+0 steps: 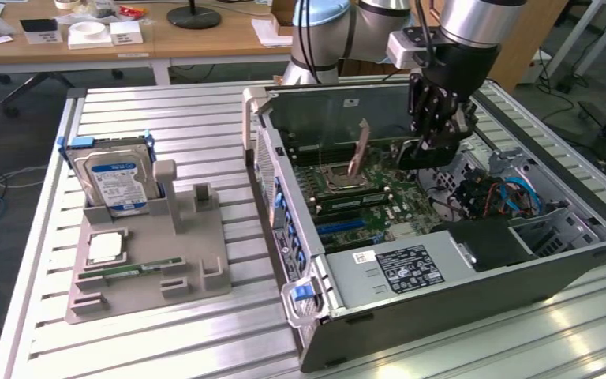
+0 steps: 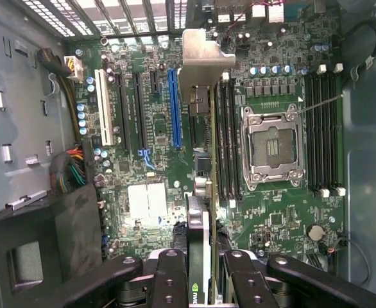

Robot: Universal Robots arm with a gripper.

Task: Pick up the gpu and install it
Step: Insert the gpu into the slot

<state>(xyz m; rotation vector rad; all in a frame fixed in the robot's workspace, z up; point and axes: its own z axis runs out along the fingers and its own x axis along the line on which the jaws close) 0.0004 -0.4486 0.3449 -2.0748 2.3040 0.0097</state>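
Wrist: gripper (image 2: 201, 260) clamps gpu (image 2: 199, 218) edge-on; ext: inside case (image 1: 440, 320).

One open grey metal computer case (image 1: 387, 332), one ribbed aluminium bench (image 1: 155, 347), one green motherboard (image 2: 149, 160). On that board — one square silver processor socket (image 2: 271, 144), one long blue slot (image 2: 173, 106), one long white slot (image 2: 103, 106) and two long black slots (image 2: 125, 109) between them. One thin flat brown-backed gpu card (image 1: 362, 154); one black two-fingered tool (image 2: 204, 266). One grey plastic holder tray (image 1: 145, 296), and in it one silver hard drive with blue-white label (image 1: 117, 180), one square silver processor chip (image 1: 104, 248), one slim green memory stick (image 1: 124, 270).
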